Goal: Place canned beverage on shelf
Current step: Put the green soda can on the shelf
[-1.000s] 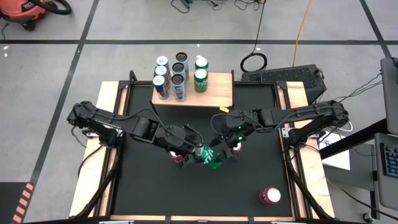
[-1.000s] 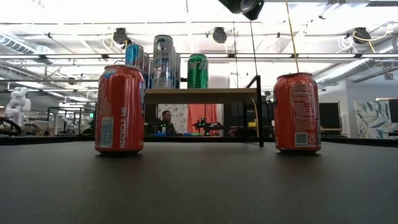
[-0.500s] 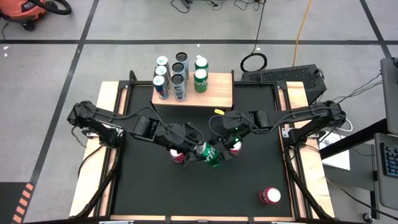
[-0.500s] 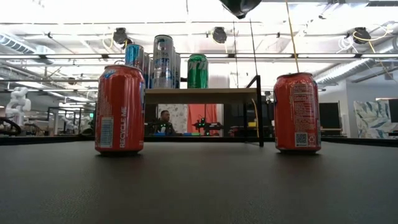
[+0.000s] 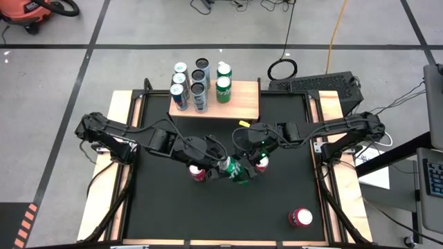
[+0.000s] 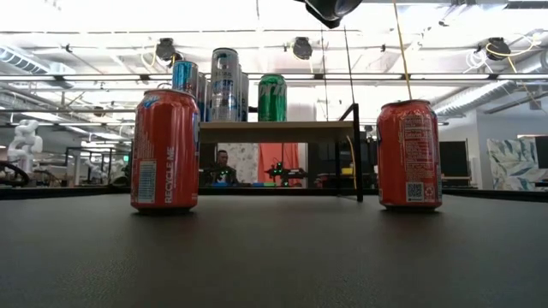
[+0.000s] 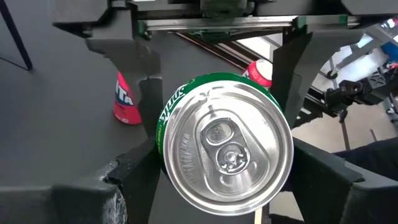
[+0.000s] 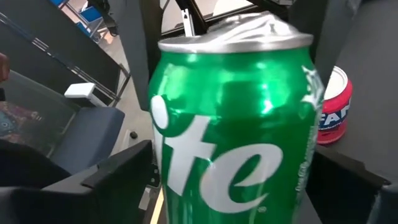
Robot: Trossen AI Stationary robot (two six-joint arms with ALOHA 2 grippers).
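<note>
I have the green can [image 5: 236, 171] between my two grippers above the middle of the black tabletop [image 5: 277, 200], lifted clear of it and tipped over so that its silver top [image 7: 225, 152] faces my left wrist camera. My left gripper [image 5: 220, 169] is clenched on it from the left, its dark fingers [image 7: 134, 171] pressed against both flanks of the can just behind the rim. My right gripper [image 5: 243, 166] comes in from the other side, and its fingers [image 8: 118, 171] bracket the can's green wall with the white lettering; they sit close on either flank, but I cannot tell whether they are actually gripping or only standing around it. Two red cans stay upright on the tabletop beside the handover: one [image 5: 199, 173] just under my left gripper, one [image 5: 261, 163] under my right wrist, and from table height they stand as the left red can [image 6: 164, 151] and the right one [image 6: 409, 155], well apart. A third red can [image 5: 300, 218] stands alone near the front right corner of the tabletop. The shelf [image 5: 239, 100], a light-wood board on black legs, is at the far edge of the table, well away from the can I hold; its left half carries eight standing cans, blue and dark ones [image 5: 188, 83] in two columns and two green ones [image 5: 223, 79] beside them, while its right half is bare wood.
</note>
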